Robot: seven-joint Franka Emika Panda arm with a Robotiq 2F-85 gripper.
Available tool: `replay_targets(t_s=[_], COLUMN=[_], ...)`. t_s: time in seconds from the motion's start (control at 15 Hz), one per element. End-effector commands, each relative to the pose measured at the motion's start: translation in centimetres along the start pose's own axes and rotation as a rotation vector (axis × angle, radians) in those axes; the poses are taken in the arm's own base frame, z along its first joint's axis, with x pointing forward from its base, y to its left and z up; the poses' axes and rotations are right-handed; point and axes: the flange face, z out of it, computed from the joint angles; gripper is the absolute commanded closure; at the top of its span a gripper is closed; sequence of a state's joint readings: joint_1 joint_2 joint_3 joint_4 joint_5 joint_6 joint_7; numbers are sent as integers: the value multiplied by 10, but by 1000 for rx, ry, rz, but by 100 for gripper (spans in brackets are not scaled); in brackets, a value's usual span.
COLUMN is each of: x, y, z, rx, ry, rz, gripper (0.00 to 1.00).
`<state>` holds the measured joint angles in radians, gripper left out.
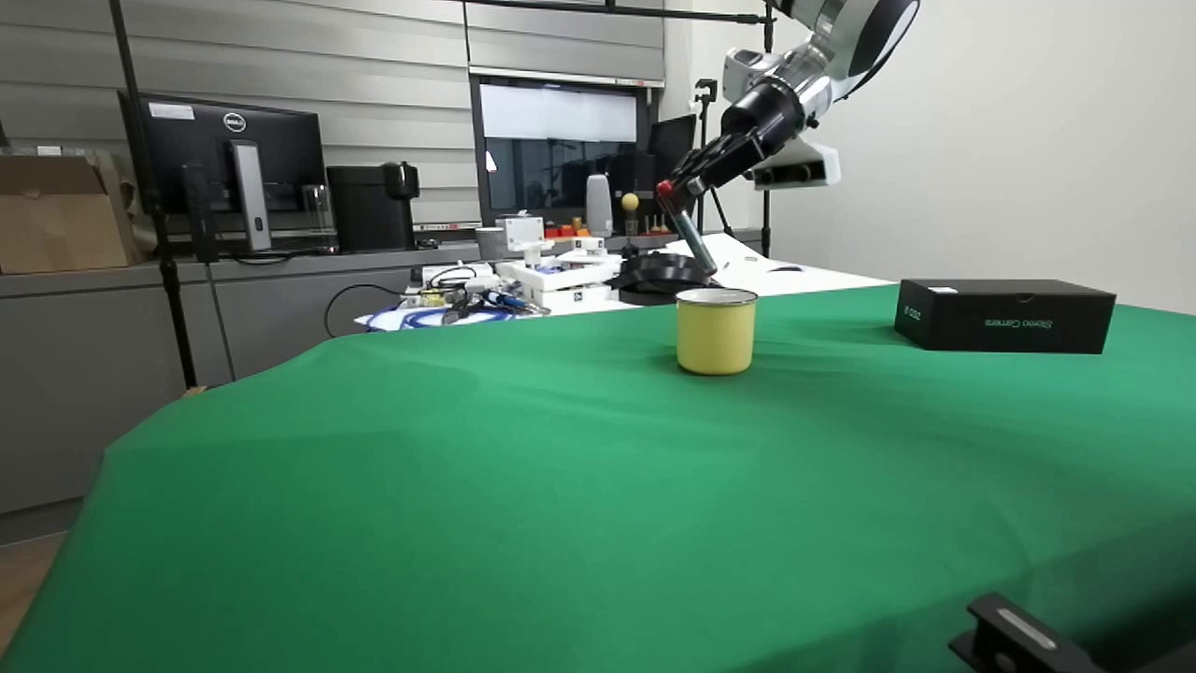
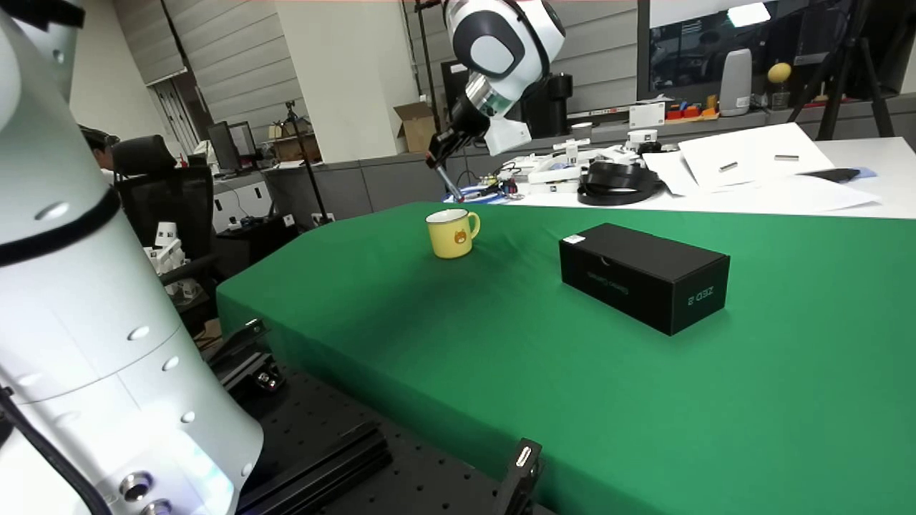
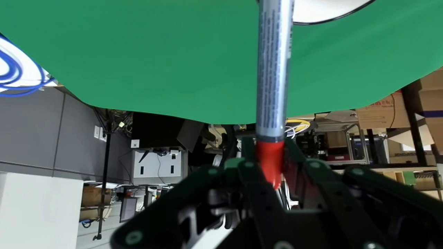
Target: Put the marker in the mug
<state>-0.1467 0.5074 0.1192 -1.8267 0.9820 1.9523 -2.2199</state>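
Marker (image 3: 273, 76), where does it sit relative to the gripper (image 3: 270, 152)?

Red end in the gripper, barrel sticking out past the fingertips. Slants down in both exterior views, lower tip above the rim of the yellow mug (image 1: 716, 336), gap between them.

Mug itself?

Upright on the green cloth (image 1: 448, 486). Handle shows in an exterior view, plus a small brown animal face on the wall. Wrist view only catches part of the rim and the white inside.

Any writing?

Barrel has lines of small print in the wrist view, too soft to read. Black box (image 1: 1014, 322) on the same cloth, well apart from the mug: "Stereo Camera" on the long face, "ZED 2" on the end, both upside down. White sticker (image 1: 945, 290) on its top, illegible. Further back, monitor (image 1: 290, 154) with a DELL badge. Carton (image 3: 384, 110) in the wrist view has red lettering, can't make it out.

Gripper state?

Pinching the marker's red end, one finger each side, jaws nearly together with only the marker between them. Fingers sit higher than the mug. Arm (image 2: 494, 46) runs up from there.
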Motion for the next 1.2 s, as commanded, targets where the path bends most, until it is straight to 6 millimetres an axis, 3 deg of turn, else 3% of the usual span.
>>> replay_targets(t_s=[0.0,1.07,1.13], x=[-4,-55,-55], y=[5,-9,-10], z=[4,23,22], rx=[24,92,102], ry=[35,59,67], rz=[21,116,117], gripper=[94,94,76])
